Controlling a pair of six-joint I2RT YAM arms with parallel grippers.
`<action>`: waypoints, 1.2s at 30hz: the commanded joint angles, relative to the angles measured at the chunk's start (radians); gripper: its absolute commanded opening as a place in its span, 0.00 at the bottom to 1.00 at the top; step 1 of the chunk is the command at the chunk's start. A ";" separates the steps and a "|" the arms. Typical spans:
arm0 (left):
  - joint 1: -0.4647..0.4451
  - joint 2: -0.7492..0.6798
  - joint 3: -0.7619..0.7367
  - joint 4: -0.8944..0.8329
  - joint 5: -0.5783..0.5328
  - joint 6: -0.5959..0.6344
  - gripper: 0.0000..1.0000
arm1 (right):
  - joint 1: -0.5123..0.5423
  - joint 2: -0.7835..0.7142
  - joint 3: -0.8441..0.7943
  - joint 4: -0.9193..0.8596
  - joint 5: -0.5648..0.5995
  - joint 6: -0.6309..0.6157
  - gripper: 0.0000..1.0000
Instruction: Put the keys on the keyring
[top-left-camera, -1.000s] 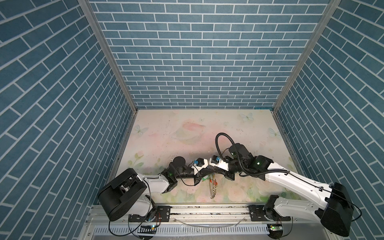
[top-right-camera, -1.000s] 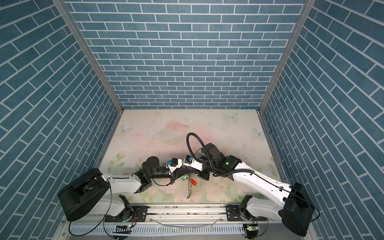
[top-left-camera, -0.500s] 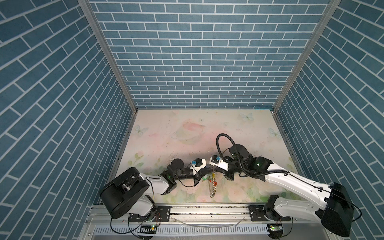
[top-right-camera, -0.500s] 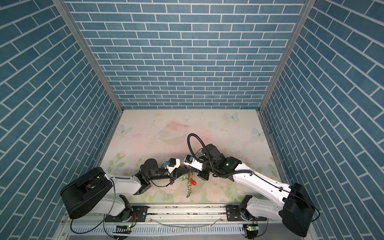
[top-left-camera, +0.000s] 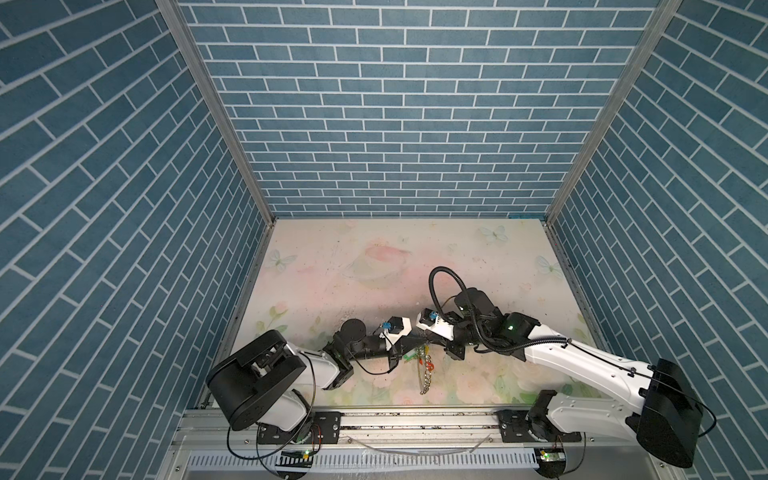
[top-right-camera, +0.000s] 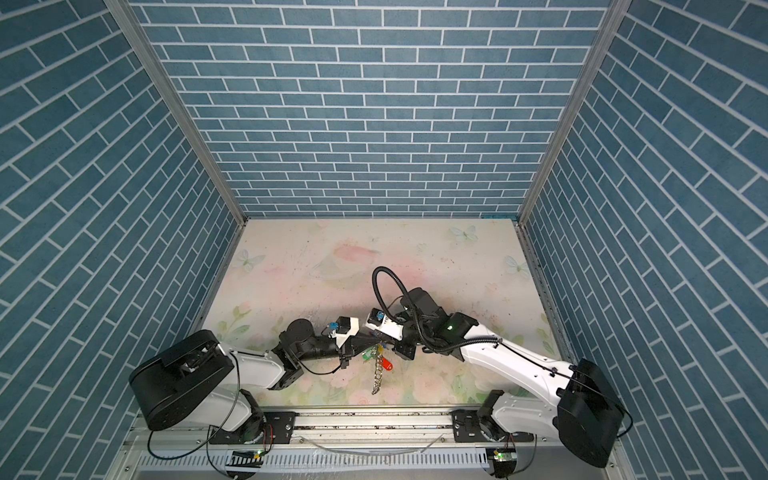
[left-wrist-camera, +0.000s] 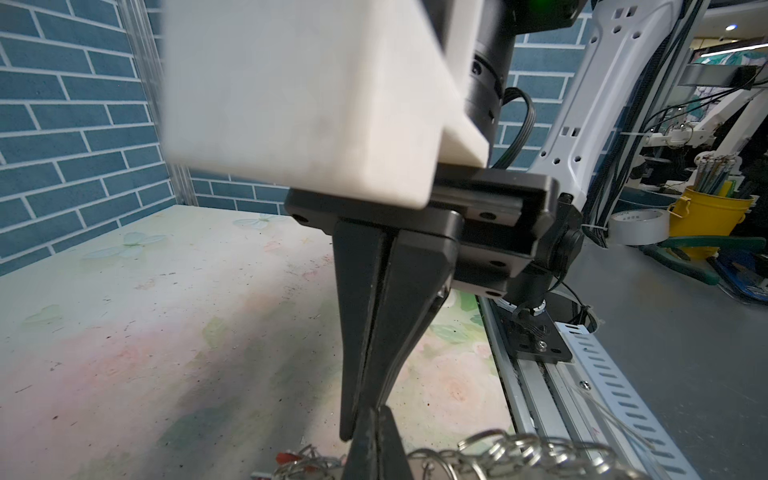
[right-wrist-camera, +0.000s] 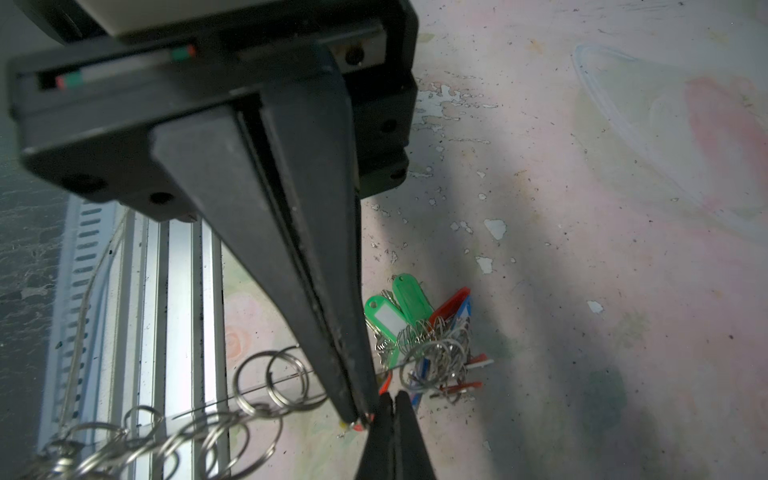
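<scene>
Near the front edge of the table (top-left-camera: 374, 257), at its middle, the left gripper (right-wrist-camera: 392, 401) and the right gripper (right-wrist-camera: 356, 417) are shown tip to tip, raised above the surface. Both claws are clenched, the fingers of each pressed flat together. Of the keyring (top-left-camera: 424, 376), only a string of silver wire rings is made out, trailing from the meeting point toward the front rail. In the right wrist view the string is seen held clear of the table; the dark plate is not distinguished. Which claw pinches the string's upper end cannot be told.

Of the keys, only a yellow speck (right-wrist-camera: 343, 424) is visible, at the very tip of the left gripper's fingers, with a red speck beside it. The metal key itself is too small to be resolved, and a grasp on it cannot be confirmed. A cluster of tagged keys (right-wrist-camera: 419, 320), green, red and blue, is seen below the fingertips, apparently resting on the table among further rings.

The step in hand is judged to be the threading itself, key and ring having been brought together. For the next move, the ring would need to be kept steady by one claw. The key's hole would then be lined up with the ring's split end and worked along the wire. A slip of either small part is the likely risk.
</scene>
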 joint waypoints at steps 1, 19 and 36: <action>-0.004 -0.007 -0.007 0.098 -0.011 -0.003 0.00 | 0.006 -0.057 -0.030 -0.015 0.075 0.021 0.05; -0.004 -0.036 -0.022 0.080 0.012 0.030 0.00 | 0.012 -0.073 -0.054 0.000 -0.073 0.002 0.14; -0.004 -0.019 -0.016 0.092 0.063 0.023 0.00 | 0.013 -0.078 -0.056 0.021 -0.021 0.002 0.17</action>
